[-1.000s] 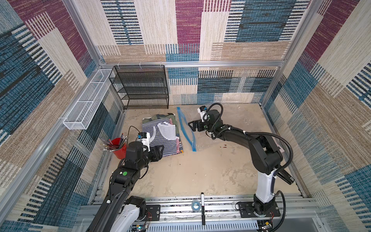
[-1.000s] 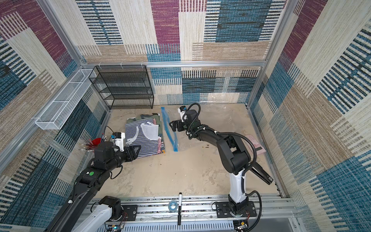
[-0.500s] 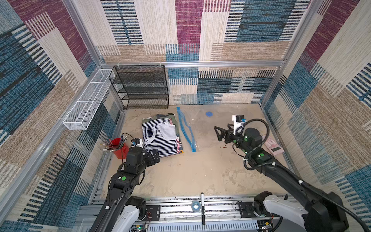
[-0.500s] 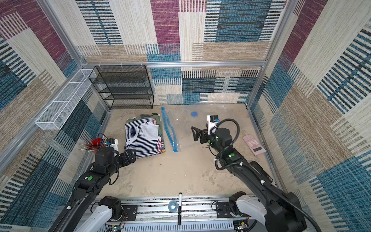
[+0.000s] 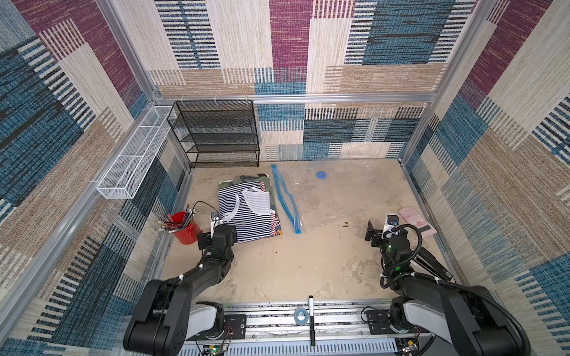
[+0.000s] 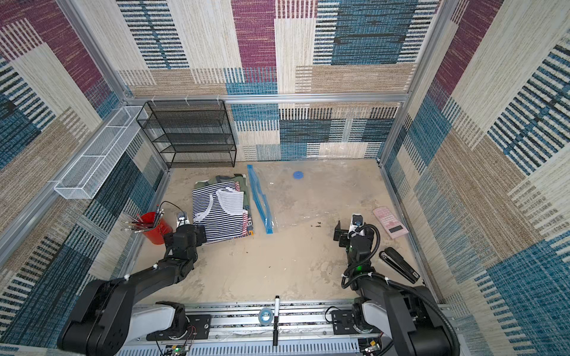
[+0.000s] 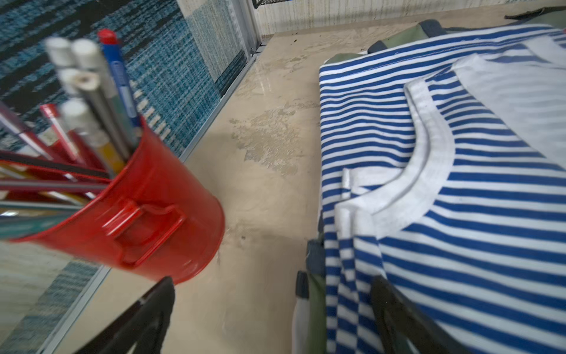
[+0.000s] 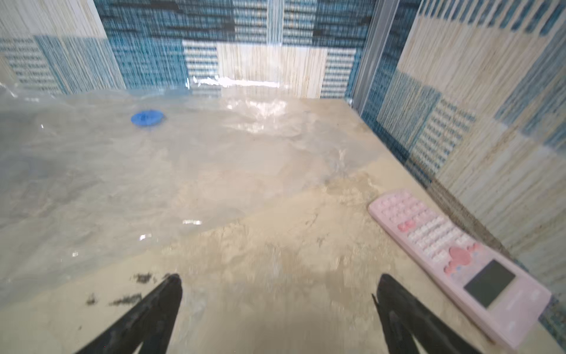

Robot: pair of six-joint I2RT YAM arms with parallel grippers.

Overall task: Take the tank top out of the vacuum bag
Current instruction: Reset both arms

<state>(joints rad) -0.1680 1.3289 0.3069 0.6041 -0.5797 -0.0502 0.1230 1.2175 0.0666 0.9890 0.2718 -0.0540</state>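
Observation:
The tank top (image 5: 246,212) (image 7: 459,190), blue and white striped with white trim, lies flat on a pile of folded clothes (image 5: 243,180); no plastic shows over it. Right of the pile the clear vacuum bag (image 5: 333,197) (image 8: 122,184) is spread flat, with its blue zip strip (image 5: 285,200) towards the clothes and its round blue valve (image 5: 320,174) (image 8: 147,117) at the back. My left gripper (image 5: 216,236) (image 7: 272,288) is open at the pile's near corner, holding nothing. The right gripper (image 5: 373,235) (image 8: 277,285) stands open and empty over the bare table, off the bag's near right corner.
A red cup of pencils (image 5: 185,229) (image 7: 147,214) stands close to the left gripper. A pink calculator (image 5: 416,220) (image 8: 453,257) and a black stapler (image 6: 399,265) lie by the right wall. A black mesh rack (image 5: 216,135) and a white wire basket (image 5: 135,154) sit at the back left.
The right arm has swung back from the bag's zip strip to the near right. The left gripper has opened and drawn back from the tank top to the pile's near corner.

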